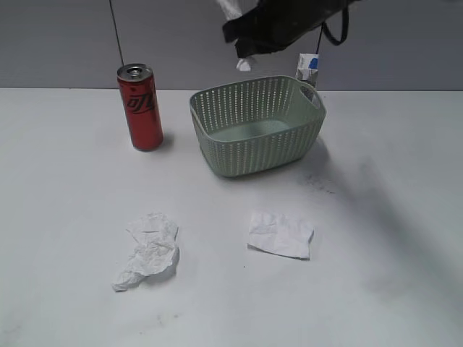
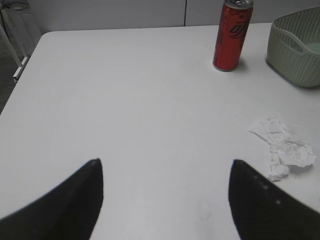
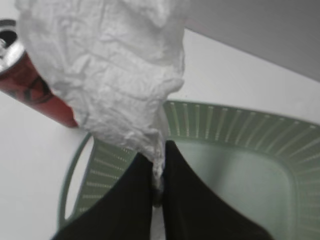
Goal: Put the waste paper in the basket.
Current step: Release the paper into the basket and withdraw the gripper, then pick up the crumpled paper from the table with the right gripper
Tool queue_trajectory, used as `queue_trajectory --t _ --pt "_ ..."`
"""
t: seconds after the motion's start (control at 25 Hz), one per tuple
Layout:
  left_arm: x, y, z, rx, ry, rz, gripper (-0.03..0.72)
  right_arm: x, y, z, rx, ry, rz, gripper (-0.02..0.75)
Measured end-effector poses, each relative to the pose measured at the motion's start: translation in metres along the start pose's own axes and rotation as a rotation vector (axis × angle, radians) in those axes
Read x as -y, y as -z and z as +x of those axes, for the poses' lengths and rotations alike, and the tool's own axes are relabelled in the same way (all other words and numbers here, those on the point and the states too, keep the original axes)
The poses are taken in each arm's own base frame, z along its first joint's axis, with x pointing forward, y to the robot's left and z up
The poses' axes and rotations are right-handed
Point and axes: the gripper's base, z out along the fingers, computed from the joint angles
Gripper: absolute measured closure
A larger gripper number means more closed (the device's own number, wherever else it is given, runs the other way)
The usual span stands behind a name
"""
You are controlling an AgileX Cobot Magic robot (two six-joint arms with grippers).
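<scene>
Our right gripper (image 3: 159,165) is pinched on a paper (image 3: 107,75) above the basket (image 3: 240,150). Left gripper (image 2: 165,195) gapes wide, holding nothing; two papers (image 1: 148,249) (image 1: 281,233) lie on the table (image 1: 376,217), probably untouched.

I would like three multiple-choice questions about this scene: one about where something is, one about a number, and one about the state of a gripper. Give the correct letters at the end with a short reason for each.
1. Where does the red can stand in the exterior view?
A. to the left of the basket
B. inside the basket
C. in front of the papers

2. How many pieces of waste paper lie on the table?
A. none
B. two
C. four

3. What is the state of the right gripper?
A. wide open and empty
B. shut on a piece of paper, above the basket
C. shut on the can

Answers:
1 A, the can stands on the table apart from the basket, on its left.
2 B, a crumpled piece and a flatter piece lie in front of the basket.
3 B, the right wrist view shows the jaws closed on white paper with the basket below.
</scene>
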Motion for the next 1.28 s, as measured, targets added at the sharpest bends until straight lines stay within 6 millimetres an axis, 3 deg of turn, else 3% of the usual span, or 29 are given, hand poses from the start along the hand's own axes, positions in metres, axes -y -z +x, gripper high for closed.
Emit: queue_trajectory --t 0.16,0.28,0.4,0.48,0.72,1.12,1.28 --pt "0.0 0.0 0.0 0.0 0.0 0.0 0.097 0.008 -0.029 0.026 -0.124 0.03 0.016 0.627" --pt "0.0 0.0 0.0 0.0 0.0 0.0 0.097 0.014 -0.04 0.042 -0.224 0.075 0.032 0.425" --pt "0.0 0.0 0.0 0.0 0.0 0.0 0.097 0.015 -0.043 0.047 -0.26 0.08 0.036 0.17" --pt "0.0 0.0 0.0 0.0 0.0 0.0 0.097 0.015 -0.043 0.047 -0.261 0.078 0.036 0.11" --pt "0.0 0.0 0.0 0.0 0.0 0.0 0.097 0.014 -0.033 0.047 -0.316 0.035 0.03 0.136" --pt "0.0 0.0 0.0 0.0 0.0 0.0 0.097 0.023 0.047 0.01 -0.402 -0.084 0.028 0.144" --pt "0.0 0.0 0.0 0.0 0.0 -0.001 0.097 0.015 0.058 0.014 -0.489 -0.091 -0.004 0.145"
